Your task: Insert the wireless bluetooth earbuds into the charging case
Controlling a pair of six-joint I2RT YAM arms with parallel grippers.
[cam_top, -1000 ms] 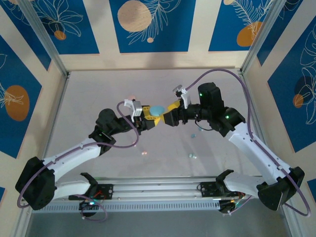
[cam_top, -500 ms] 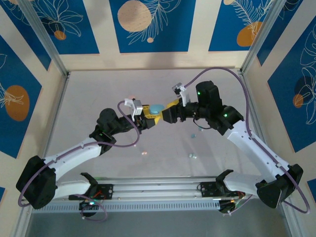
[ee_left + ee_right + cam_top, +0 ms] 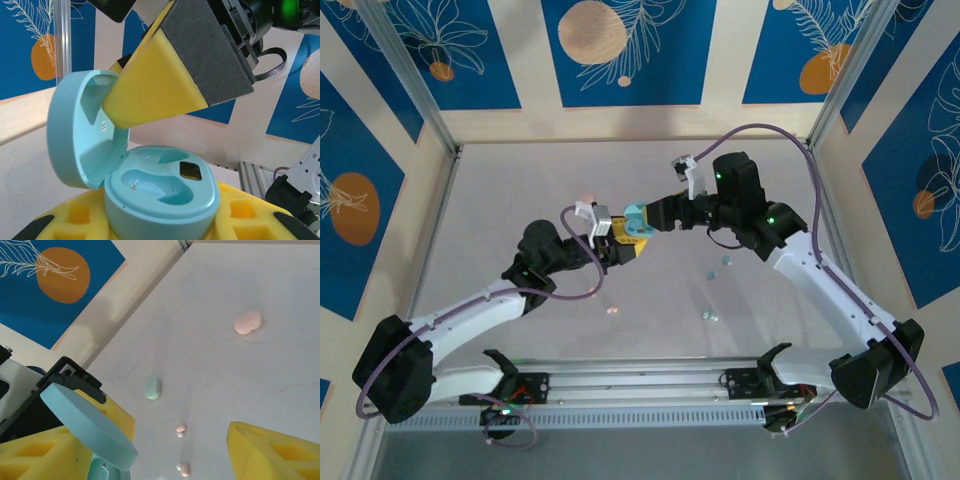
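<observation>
Swung up since a second ago: lid point(image 3: 75, 140) of the pale blue rounded plastic charging case point(image 3: 165, 192), flat then, standing open now, with the right gripper point(image 3: 650, 216) drawn a little toward the far wall. In plain view from above beside the raised lid: most of the case base. Cut off at the bottom of the left wrist view: left gripper point(image 3: 628, 236), clamped on the case from both sides. Right fingers spread wide, one yellow wedge tip point(image 3: 150, 95) against the lid's inner face. Bare grey tabletop point(image 3: 520, 180) all round, walls well apart. Loose on it, right of and nearer than the case: tiny pale blue plastic earbuds point(image 3: 710, 316). Tiny pink plastic earbuds point(image 3: 180, 429) in pairs near a mint oval piece point(image 3: 152, 388), too small for detail. Two moulded hollows in the case base.
</observation>
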